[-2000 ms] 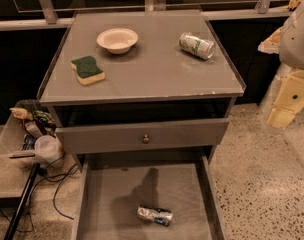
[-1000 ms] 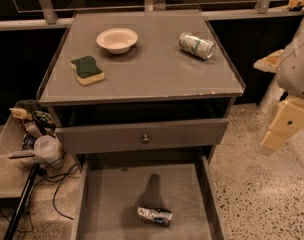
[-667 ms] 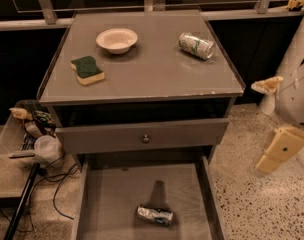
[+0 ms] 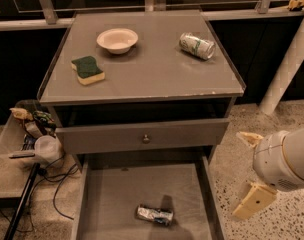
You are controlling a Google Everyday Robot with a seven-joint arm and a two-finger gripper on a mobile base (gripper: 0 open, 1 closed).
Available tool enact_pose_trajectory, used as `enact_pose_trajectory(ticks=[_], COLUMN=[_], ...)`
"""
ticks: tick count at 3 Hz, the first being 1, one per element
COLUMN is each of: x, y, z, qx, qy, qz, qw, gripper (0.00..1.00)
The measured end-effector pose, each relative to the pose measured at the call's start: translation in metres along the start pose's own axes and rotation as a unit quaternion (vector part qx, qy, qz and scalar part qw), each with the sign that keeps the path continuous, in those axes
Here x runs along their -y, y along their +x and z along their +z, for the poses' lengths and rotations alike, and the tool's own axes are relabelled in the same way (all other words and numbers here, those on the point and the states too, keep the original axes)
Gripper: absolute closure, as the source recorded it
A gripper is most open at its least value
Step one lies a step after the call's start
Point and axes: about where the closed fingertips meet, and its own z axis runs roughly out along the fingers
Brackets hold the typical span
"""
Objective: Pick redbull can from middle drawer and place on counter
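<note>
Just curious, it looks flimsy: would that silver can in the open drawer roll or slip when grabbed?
The redbull can lies on its side in the flat-floored middle drawer, so a nudge would probably roll it. Its shiny metal skin may be slippery and might dent under a hard squeeze. The gripper hangs open beside the drawer.

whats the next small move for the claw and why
Probably swing the open claw across over the wide grey drawer: it hangs beside the drawer, outside its side wall, while the dented silver-blue can lies on the drawer floor.
</note>
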Motion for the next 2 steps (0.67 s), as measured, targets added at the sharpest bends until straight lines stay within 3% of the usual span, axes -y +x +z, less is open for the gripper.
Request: enact_pose_trajectory(ticks=[1,2], x=[0.000,-0.019], y=[0.000,0.002], z=[0.000,0.030], qx=[0.000,-0.005], qy=[0.000,-0.029], qz=[0.000,0.022], qw=[1.0000,0.9993], gripper=[0.00,0.00])
